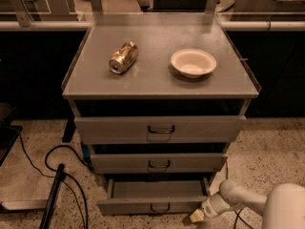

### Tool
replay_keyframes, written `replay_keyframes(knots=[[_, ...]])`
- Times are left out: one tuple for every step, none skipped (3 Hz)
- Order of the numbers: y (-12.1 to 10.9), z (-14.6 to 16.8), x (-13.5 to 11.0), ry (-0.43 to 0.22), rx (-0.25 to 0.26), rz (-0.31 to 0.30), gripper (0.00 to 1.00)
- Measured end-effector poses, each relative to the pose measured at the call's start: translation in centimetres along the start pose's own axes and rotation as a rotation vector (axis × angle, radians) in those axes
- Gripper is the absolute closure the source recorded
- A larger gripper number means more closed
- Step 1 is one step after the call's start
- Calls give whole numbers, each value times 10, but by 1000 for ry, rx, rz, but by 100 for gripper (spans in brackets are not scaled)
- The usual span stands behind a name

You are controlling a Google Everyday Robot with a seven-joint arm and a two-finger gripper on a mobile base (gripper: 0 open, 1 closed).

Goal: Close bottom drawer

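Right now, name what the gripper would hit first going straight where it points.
The gripper, low to the right of the cabinet, points down and left. It would likely first meet the floor just in front of the open bottom drawer.

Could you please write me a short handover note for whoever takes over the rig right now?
Pincer: low near the floor, just off the right end of the bottom drawer front; contact cannot be told.
Bottom drawer: pulled out, its inside showing.
Done: pincer is placed beside the drawer front; nothing is closed yet.
Left: push the front in until the drawer is shut.
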State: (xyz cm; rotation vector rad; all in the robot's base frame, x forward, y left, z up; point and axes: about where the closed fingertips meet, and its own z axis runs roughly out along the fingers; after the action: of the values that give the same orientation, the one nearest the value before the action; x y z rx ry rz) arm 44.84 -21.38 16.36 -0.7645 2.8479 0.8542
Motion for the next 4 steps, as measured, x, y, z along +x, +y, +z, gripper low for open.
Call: replay_keyframes(knots=[[10, -1, 3, 25, 33, -7, 88], [29, -6, 10, 60, 92, -32, 100], [40, 2, 11, 52, 189, -84, 100], [34, 11, 11, 58, 185, -85, 100]])
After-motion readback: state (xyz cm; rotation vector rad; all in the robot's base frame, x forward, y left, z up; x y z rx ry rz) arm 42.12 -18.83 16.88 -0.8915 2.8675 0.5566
